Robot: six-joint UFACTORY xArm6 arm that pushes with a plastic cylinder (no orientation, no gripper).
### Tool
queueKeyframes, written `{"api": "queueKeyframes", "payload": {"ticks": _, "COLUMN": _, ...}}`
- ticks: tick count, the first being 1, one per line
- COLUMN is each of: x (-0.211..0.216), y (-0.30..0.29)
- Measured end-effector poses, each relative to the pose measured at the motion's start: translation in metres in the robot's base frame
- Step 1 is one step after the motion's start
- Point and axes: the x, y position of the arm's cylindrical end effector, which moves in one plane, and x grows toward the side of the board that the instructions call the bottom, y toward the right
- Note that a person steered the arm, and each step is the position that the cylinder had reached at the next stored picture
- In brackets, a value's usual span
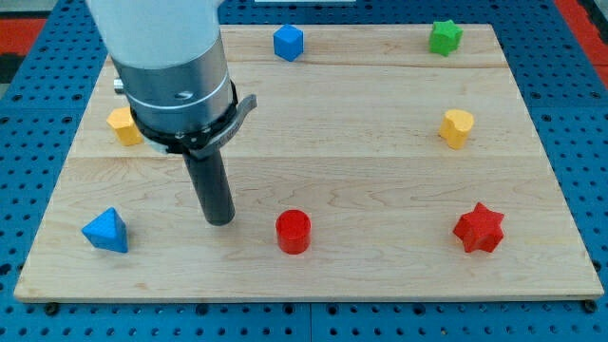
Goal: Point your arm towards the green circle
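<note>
Position of my tip [221, 220]: on the worktop [380, 275], in the lower left-centre of the view. The rod stands nearly upright under the grey arm body [176, 71], which fills the view's upper left.

Hand state: the arm ends in a plain dark rod, not a hand. It has no jaws, holds nothing, and touches no block.

Task item: a round green block cannot be made out. The arm body hides part of the worktop at the view's upper left, and what lies beneath it cannot be told. The only green block in view is the green star-shaped block [444, 36]. It sits at the view's top right near the far edge, well apart from my tip and diagonally across the worktop from it.

Other blocks:
- Red cylinder [294, 232]: nearest to my tip, just to the view's right of it, with a gap between.
- Blue triangular block [105, 231]: towards the view's lower left.
- Yellow block [123, 125]: at the view's left, partly covered by the arm body; its shape is unclear.
- Blue block [288, 43]: at the top centre, angular in outline.
- Yellow heart-like block [457, 127]: at the right.
- Red star [478, 228]: at the lower right.

The worktop rests on a blue perforated base [19, 142].
</note>
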Motion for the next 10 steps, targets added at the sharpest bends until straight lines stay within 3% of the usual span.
{"api": "queueKeyframes", "payload": {"ticks": 1, "x": -0.018, "y": -0.013}}
{"api": "queueKeyframes", "payload": {"ticks": 4, "x": -0.175, "y": -0.021}}
{"api": "queueKeyframes", "payload": {"ticks": 6, "x": -0.202, "y": -0.141}}
{"api": "queueKeyframes", "payload": {"ticks": 7, "x": -0.234, "y": -0.170}}
{"api": "queueKeyframes", "payload": {"ticks": 10, "x": -0.283, "y": -0.170}}
